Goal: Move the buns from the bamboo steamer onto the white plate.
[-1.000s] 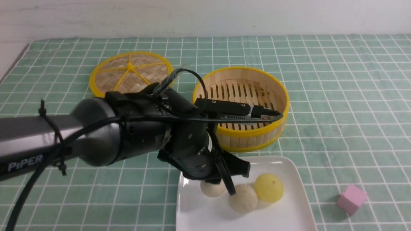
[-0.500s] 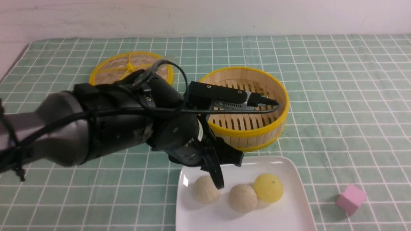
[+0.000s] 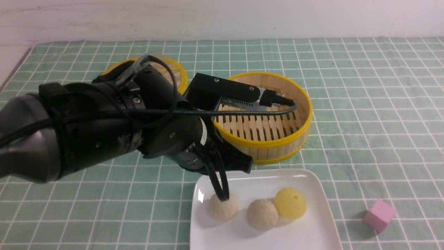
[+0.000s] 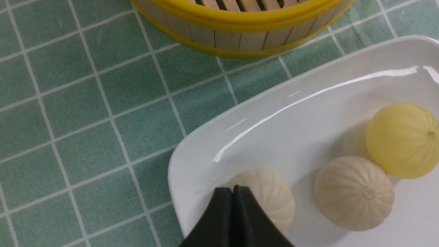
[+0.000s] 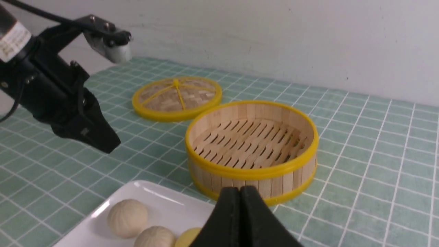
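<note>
The bamboo steamer (image 3: 274,142) stands with no buns inside; only its slatted floor shows (image 5: 250,140). On the white plate (image 3: 308,229) lie the cream-white bun (image 3: 223,210), a darker beige bun (image 3: 262,215) and the pale yellow bun (image 3: 290,203). My left gripper (image 3: 222,195) is shut with nothing in it; its tip hangs just above the cream-white bun (image 4: 274,195) at the plate's left side. In the left wrist view its fingers (image 4: 224,206) are pressed together. My right gripper (image 5: 240,189) is shut and holds nothing; it hovers near the plate's right side, facing the steamer.
The flat woven lid (image 5: 176,96) lies behind and left of the steamer, mostly hidden by my left arm in the front view. A small pink cube (image 3: 379,215) sits on the green checked cloth right of the plate.
My left arm has drawn back to the left and risen slightly. The cream-white bun it was over now lies free on the plate, and the fingers have come together.
</note>
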You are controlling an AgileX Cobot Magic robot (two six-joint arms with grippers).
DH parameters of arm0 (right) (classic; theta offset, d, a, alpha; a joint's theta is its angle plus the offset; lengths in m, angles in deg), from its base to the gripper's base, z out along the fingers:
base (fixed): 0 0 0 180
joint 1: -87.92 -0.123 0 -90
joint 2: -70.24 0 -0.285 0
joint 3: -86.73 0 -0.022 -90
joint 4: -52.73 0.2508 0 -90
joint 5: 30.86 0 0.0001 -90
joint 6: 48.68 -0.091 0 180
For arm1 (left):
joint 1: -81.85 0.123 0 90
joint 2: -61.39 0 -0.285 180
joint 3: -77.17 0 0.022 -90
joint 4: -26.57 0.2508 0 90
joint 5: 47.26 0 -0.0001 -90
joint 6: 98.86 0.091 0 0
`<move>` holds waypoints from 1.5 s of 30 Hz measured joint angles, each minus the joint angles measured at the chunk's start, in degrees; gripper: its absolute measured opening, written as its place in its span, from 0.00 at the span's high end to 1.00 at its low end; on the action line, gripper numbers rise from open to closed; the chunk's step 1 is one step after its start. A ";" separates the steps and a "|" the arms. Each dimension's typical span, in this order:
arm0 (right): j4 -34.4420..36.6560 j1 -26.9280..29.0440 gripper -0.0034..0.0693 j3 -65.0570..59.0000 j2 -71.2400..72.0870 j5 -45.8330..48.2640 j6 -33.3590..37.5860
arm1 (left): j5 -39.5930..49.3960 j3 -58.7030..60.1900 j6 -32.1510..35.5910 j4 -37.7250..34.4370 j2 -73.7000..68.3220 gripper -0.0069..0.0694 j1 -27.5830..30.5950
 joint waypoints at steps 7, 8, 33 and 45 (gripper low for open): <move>0.06 0.00 0.96 -0.17 0.00 -0.79 0.00 | 0.75 0.00 0.00 0.00 0.00 0.91 0.00; 0.06 0.00 0.96 -0.18 0.00 -0.79 0.00 | 1.45 0.00 0.00 0.00 0.00 0.90 0.00; -1.48 15.59 0.95 -15.66 11.61 -1.35 0.00 | 5.66 0.00 0.00 0.47 0.00 0.88 0.00; -4.23 27.16 0.94 -20.55 12.74 3.86 -0.06 | 4.64 0.00 0.00 2.44 0.06 0.88 0.00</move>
